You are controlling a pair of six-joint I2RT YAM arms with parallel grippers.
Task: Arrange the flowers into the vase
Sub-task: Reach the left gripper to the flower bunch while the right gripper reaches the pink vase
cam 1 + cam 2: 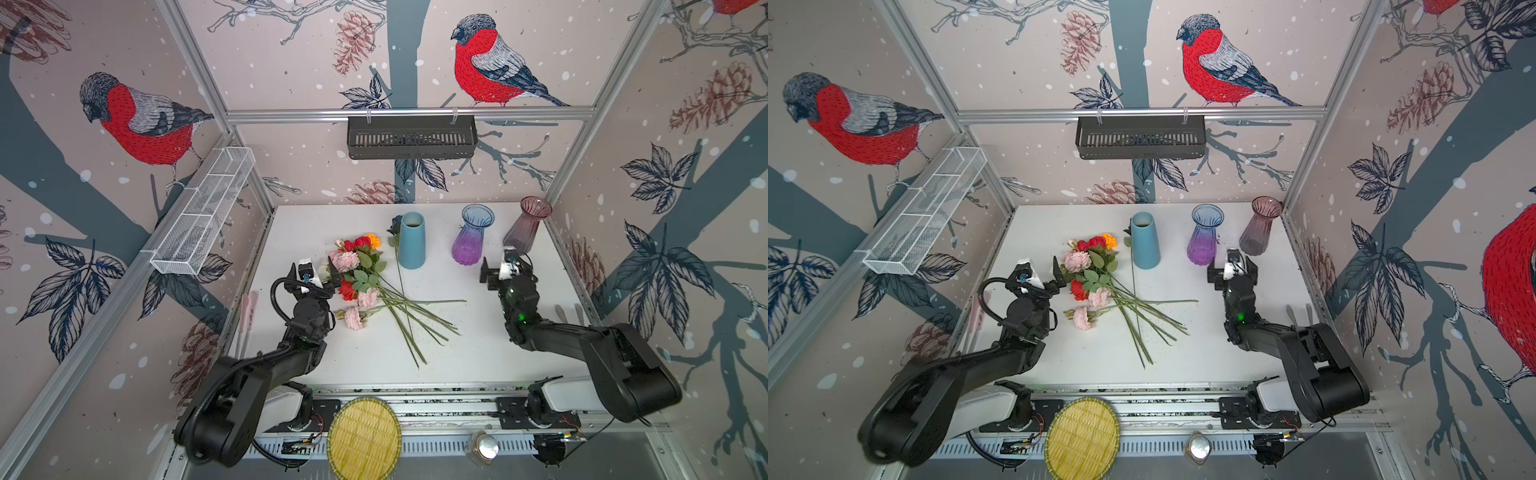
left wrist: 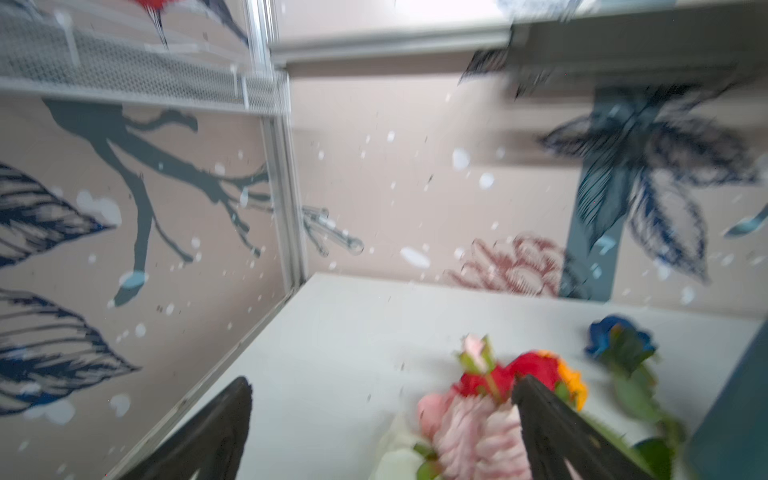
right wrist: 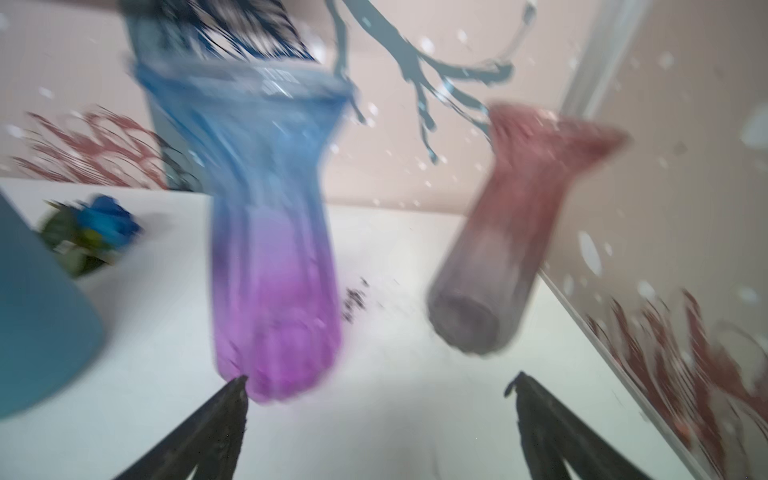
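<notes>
A pile of flowers [image 1: 365,286] [image 1: 1096,282] lies in the middle of the white table, heads toward the back left and green stems fanning toward the front. One blue rose [image 1: 395,226] [image 2: 619,336] [image 3: 104,224] lies apart behind the teal vase [image 1: 411,241] [image 1: 1145,243]. Right of it stand a blue-to-purple glass vase [image 1: 471,235] [image 3: 274,249] and a mauve glass vase [image 1: 525,226] [image 3: 511,232]. All three look empty. My left gripper [image 1: 318,270] [image 2: 382,382] is open at the left side of the flower heads, one finger over a pink bloom [image 2: 478,424]. My right gripper [image 1: 505,259] [image 3: 379,378] is open and empty just in front of the two glass vases.
A white mesh basket [image 1: 203,212] hangs on the left wall and a black basket [image 1: 411,137] on the back rail. A yellow woven tray [image 1: 363,436] and a metal-lidded jar [image 1: 484,446] sit in front of the arm bases. Utensils [image 1: 249,309] lie along the table's left edge.
</notes>
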